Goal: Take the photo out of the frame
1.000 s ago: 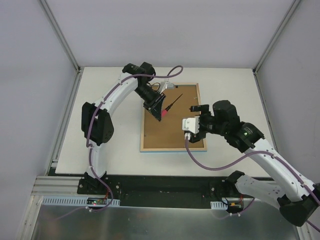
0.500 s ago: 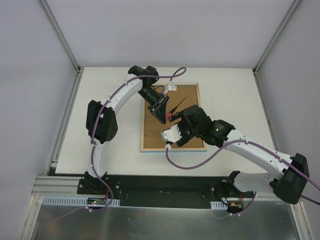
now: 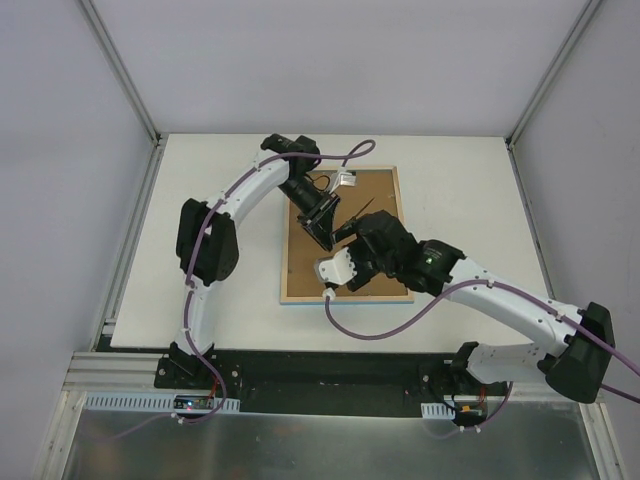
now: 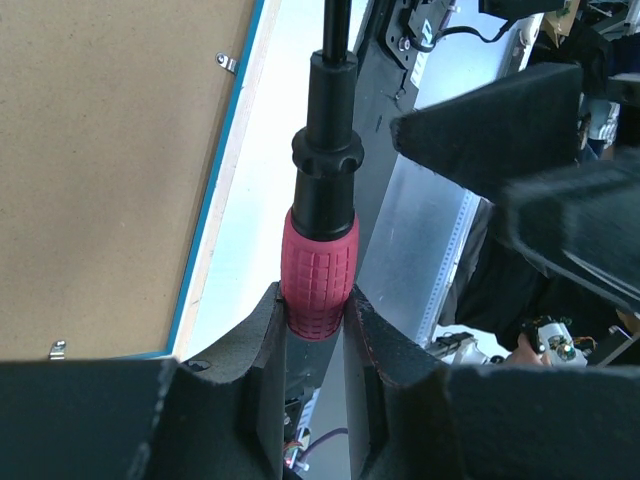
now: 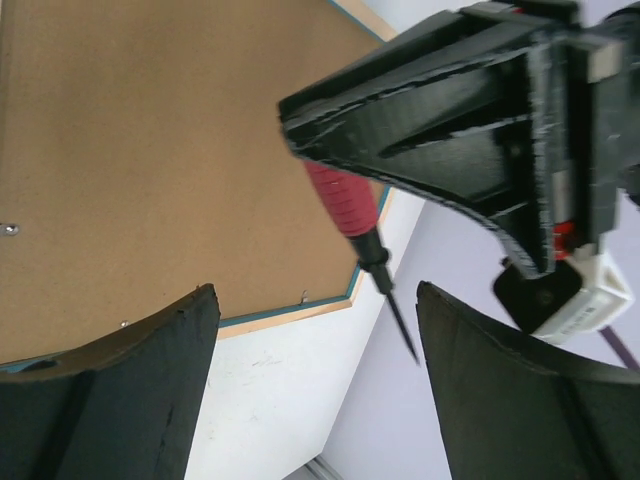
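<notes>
The frame [image 3: 287, 250] lies face down mid-table, its pale wood edge and a turquoise strip [image 4: 225, 190] showing around the brown backing board [image 3: 310, 275]. The photo is hidden under that board. My left gripper [image 3: 325, 232] is shut on a screwdriver [image 4: 318, 270] with a red ribbed handle and black shaft, held above the board. My right gripper [image 3: 360, 235] hangs open close beside it. In the right wrist view the screwdriver [image 5: 345, 205] points down between the open fingers [image 5: 315, 340], touching neither, with the frame's corner [image 5: 290, 315] below.
Small metal clips [image 4: 227, 62] sit along the backing board's edge. White table [image 3: 166, 265] surrounds the frame, with grey walls on three sides. Purple cables loop off both arms, and the metal rail runs along the near edge.
My right arm has swung left across the frame, up to the left gripper and the screwdriver, and its jaws have narrowed a little. The left gripper shifted slightly, still holding the screwdriver.
</notes>
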Robot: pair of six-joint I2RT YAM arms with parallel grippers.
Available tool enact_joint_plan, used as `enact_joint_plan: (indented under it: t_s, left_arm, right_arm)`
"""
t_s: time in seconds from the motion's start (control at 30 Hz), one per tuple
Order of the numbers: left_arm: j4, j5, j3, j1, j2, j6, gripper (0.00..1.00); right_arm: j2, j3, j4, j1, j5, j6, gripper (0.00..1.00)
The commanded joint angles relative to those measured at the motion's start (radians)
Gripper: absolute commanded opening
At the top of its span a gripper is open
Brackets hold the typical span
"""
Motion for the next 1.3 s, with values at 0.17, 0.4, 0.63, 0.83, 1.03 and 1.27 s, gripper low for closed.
enact_joint_plan:
  t_s: [0.17,0.4,0.63,0.83,1.03,1.27]
  left_arm:
    - [-0.200,0.033,-0.007,-0.046,-0.004,0.015,0.00]
    - [-0.202,0.080,-0.027,-0.048,-0.032,0.030,0.00]
    - [-0.200,0.109,-0.044,-0.048,-0.053,0.041,0.00]
    - [-0.203,0.109,-0.031,-0.045,-0.081,0.046,0.36]
    - [-0.202,0.088,0.050,0.050,-0.139,0.038,0.75]
    - [-0.197,0.077,0.257,0.225,-0.188,0.071,0.99]
  right_arm:
    - [0.080,0.043,0.078,0.008,0.060,-0.035,0.82]
    - [0.104,-0.023,0.180,0.007,0.072,-0.058,0.77]
    - [0.106,-0.042,0.217,0.007,0.072,-0.060,0.33]
    - [0.080,-0.053,0.185,0.005,0.051,-0.055,0.01]
    - [0.011,-0.030,0.095,-0.038,-0.062,0.067,0.01]
    - [-0.075,0.018,0.033,-0.183,-0.346,0.381,0.01]
